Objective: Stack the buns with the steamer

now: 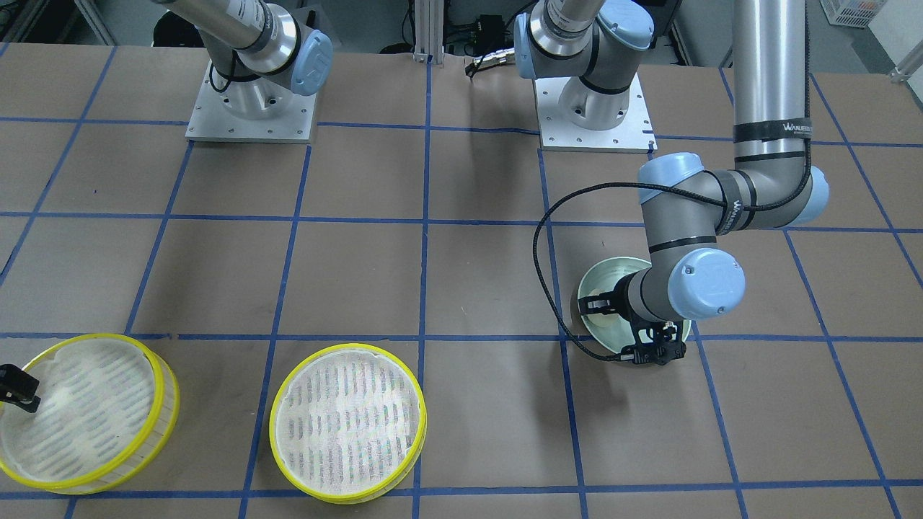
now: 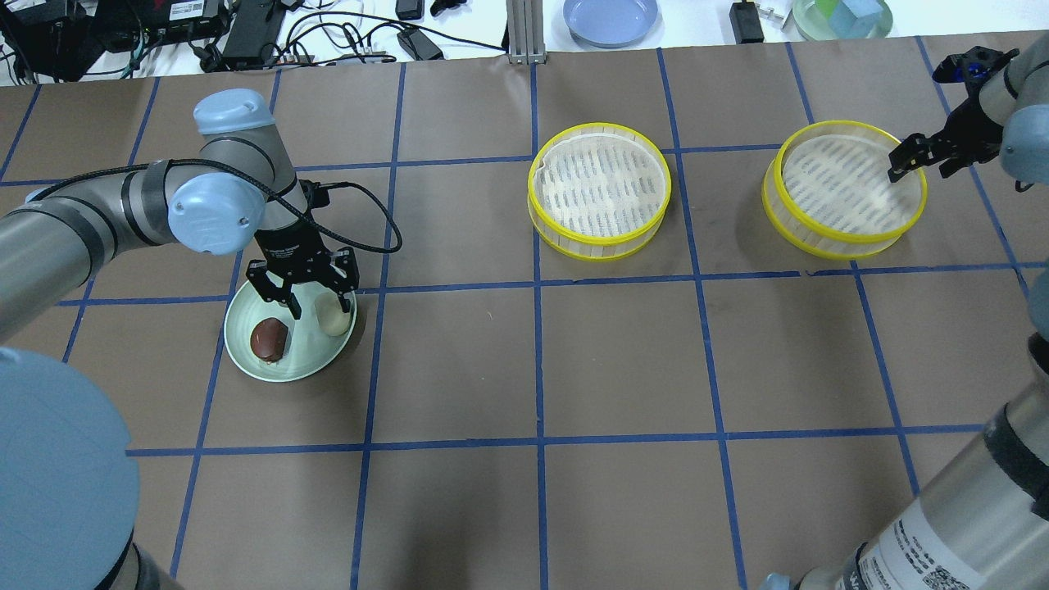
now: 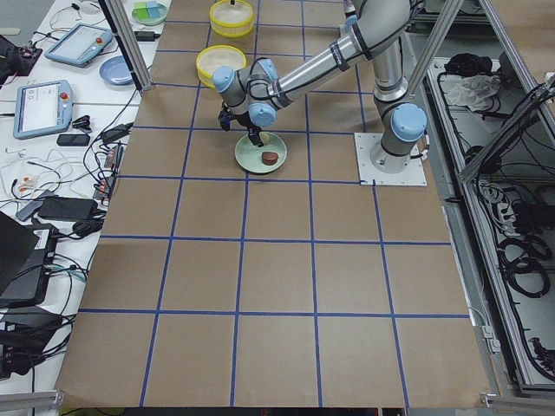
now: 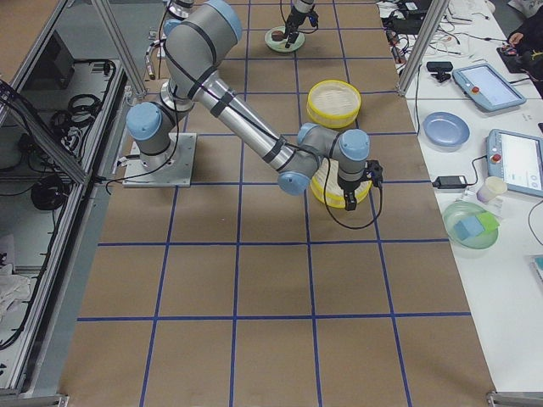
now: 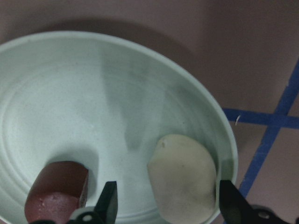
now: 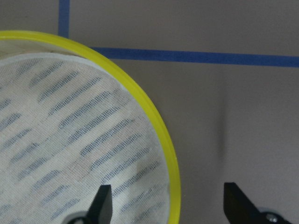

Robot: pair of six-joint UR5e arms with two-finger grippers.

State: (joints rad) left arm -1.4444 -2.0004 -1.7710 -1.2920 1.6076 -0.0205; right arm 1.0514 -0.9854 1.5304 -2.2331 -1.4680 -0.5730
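A cream bun (image 2: 332, 316) and a reddish-brown bun (image 2: 270, 339) lie side by side on a pale green plate (image 2: 287, 366) at the left. My left gripper (image 2: 315, 299) is open, low over the plate, with its fingers on either side of the cream bun (image 5: 183, 179); the brown bun (image 5: 58, 192) lies outside the left finger. Two yellow-rimmed steamer trays stand apart and empty: one mid-table (image 2: 598, 180), one at the right (image 2: 836, 188). My right gripper (image 2: 918, 164) is open, its fingers on either side of the right tray's rim (image 6: 169, 172).
The arm bases (image 1: 252, 108) (image 1: 595, 108) stand at the robot's edge of the table. Beyond the far edge are a blue plate (image 2: 610, 16), a green dish (image 2: 844, 16) and cables. The left arm's black cable (image 2: 369, 221) loops beside the plate.
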